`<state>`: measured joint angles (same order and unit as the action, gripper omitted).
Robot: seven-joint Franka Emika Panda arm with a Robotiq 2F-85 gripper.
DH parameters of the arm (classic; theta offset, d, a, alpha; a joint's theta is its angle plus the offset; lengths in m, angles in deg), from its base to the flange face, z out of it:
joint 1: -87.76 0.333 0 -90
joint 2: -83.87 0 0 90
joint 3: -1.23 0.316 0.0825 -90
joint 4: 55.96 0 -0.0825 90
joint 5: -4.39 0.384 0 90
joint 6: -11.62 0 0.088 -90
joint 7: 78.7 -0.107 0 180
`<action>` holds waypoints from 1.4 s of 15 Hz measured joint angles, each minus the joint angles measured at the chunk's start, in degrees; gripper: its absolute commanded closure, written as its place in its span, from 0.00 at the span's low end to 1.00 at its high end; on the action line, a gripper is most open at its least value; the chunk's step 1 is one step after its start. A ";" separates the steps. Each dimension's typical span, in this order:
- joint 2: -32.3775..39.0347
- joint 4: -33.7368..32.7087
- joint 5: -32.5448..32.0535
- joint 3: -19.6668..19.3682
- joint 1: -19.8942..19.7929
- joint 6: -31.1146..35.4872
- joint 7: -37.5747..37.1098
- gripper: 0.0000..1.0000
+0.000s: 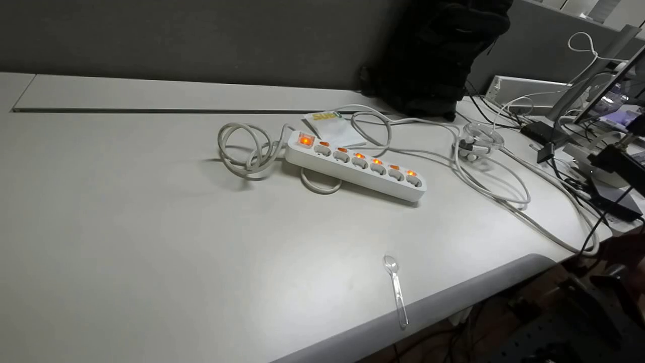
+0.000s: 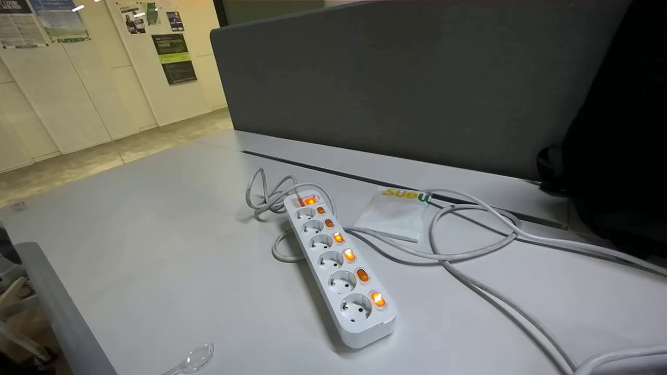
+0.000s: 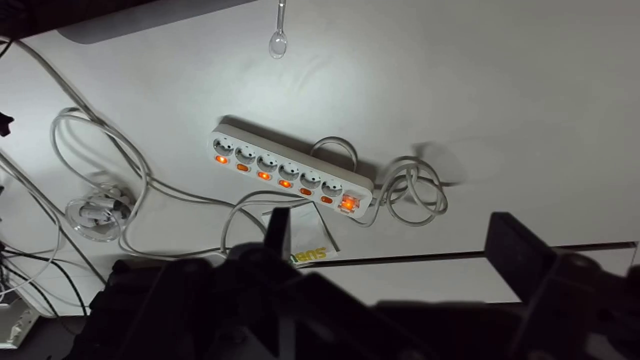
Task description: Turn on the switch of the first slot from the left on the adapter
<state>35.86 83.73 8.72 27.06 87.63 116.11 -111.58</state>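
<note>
The adapter (image 3: 291,169) slants lengthwise beyond the tool (image 3: 389,221), large lit switch (image 3: 349,203) toward the gap; jaws spread wide, well clear.

One white adapter (image 1: 353,174) on the surface (image 1: 151,227), and I make it six sockets (image 2: 331,259), six small orange switches (image 2: 349,254), three lit, three dark, plus one larger lit switch (image 1: 306,140) at the ten o'clock end in an exterior view! Around it there: one black bag (image 1: 443,55) at one o'clock, one printed paper (image 1: 335,131) at eleven, one clear spoon (image 1: 397,292) towards six. Mine: one hand (image 3: 392,230), two fingers (image 3: 520,255)!
</note>
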 measured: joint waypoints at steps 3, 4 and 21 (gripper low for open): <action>1.74 1.54 -2.70 -0.01 -1.95 2.20 -1.17 0.00; 2.56 2.27 -4.07 -0.02 -2.98 3.43 -1.88 0.00; 28.70 5.47 9.31 -18.92 -3.30 28.59 3.79 1.00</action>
<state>64.55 89.20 18.03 8.14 84.33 144.70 -107.79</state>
